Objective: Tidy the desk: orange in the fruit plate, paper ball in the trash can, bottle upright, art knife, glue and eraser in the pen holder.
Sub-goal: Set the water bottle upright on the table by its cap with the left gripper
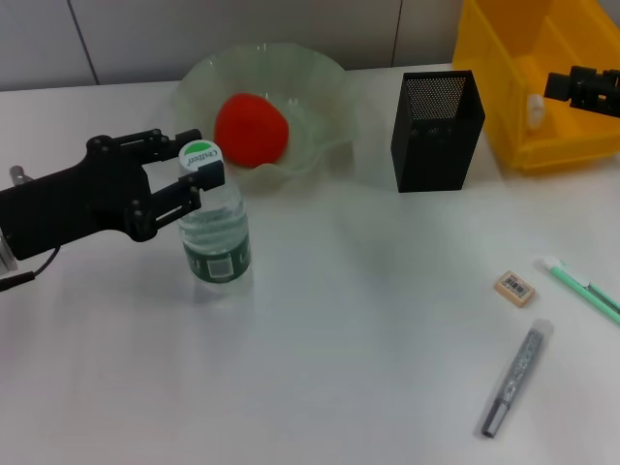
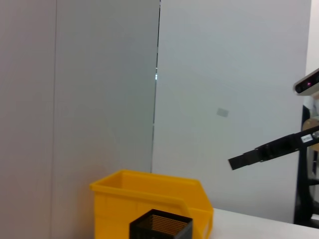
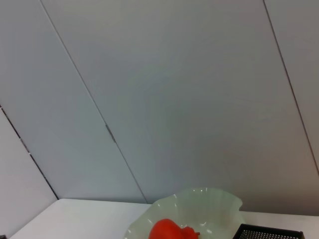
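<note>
Fingers of the left gripper clamp the upright bottle below its cap
Head view: bottle on the surface, likely light, smooth, tippy; neck gives firm hold; orange in fruit plate just behind. Right gripper over trash can, fingers unclear. Left wrist: pen holder before trash can. Right wrist: orange, plate

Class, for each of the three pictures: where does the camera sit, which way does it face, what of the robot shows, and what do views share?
Head view: looks down at the desk; left gripper at the upright bottle, right gripper over the trash can.
Left wrist view: faces the wall; trash can, pen holder, right arm.
Right wrist view: faces the wall; fruit plate, orange; no robot parts.
All three show the pen holder.
</note>
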Available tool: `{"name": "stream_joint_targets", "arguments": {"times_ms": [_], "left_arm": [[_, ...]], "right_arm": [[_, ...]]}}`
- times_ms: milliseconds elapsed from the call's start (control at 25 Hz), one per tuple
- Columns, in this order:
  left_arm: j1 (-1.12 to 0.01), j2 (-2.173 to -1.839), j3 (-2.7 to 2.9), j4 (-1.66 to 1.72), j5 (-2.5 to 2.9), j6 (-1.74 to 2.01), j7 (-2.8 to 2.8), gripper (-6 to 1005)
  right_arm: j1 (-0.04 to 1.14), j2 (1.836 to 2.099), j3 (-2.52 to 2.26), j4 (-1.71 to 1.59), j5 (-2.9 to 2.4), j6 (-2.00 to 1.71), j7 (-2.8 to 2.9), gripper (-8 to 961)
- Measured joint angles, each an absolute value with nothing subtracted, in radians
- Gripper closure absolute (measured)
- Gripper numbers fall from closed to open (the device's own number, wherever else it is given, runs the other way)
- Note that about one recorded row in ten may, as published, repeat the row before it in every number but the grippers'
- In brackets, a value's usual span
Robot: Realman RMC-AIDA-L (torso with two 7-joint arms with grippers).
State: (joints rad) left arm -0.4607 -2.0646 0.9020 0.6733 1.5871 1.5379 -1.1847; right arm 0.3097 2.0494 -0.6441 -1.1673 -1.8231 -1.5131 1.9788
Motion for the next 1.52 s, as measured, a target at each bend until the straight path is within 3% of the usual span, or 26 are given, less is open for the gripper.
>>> {"name": "stream_joint_targets", "arguments": {"times_ms": [1520], "left_arm": [[-0.457,-2.062,0.755,0.666,1.583,1.313,-1.139,560]], "right_arm": [[0.291,2.065,-0.652,-1.166,-1.827,-1.568,1.954,373]]}}
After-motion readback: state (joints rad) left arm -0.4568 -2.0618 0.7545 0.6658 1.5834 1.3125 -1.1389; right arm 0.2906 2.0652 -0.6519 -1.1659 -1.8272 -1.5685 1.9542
